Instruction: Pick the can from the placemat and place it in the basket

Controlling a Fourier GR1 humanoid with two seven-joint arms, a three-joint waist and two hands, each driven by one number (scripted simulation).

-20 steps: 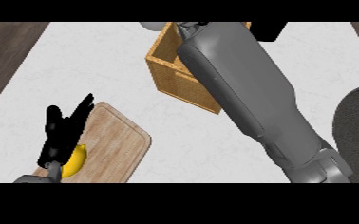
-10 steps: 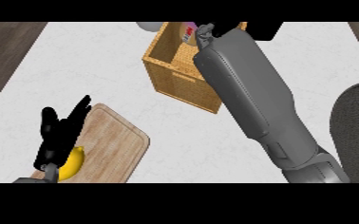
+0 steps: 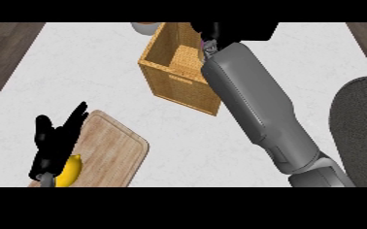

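Note:
The wooden basket (image 3: 175,80) stands at the back middle of the counter. My right forearm reaches over its right side, and my right hand (image 3: 233,30) hangs above the basket's far right corner, partly cut off by the view's top. A small pink piece of the can (image 3: 209,44) shows under its curled fingers, inside the basket's rim. The wooden cutting board lies at the front left. My left hand (image 3: 54,143) rests open over the cutting board's left edge, fingers up.
A yellow fruit (image 3: 69,171) lies on the cutting board beside my left hand. A grey round vessel (image 3: 145,27) stands behind the basket. A dark rounded shape (image 3: 351,121) fills the right edge. The counter's dark edge runs along the far left.
My right arm has swung to the right across the basket, uncovering its inside. The pink can now shows at the hand, lower at the basket's far right corner. The left hand has not moved.

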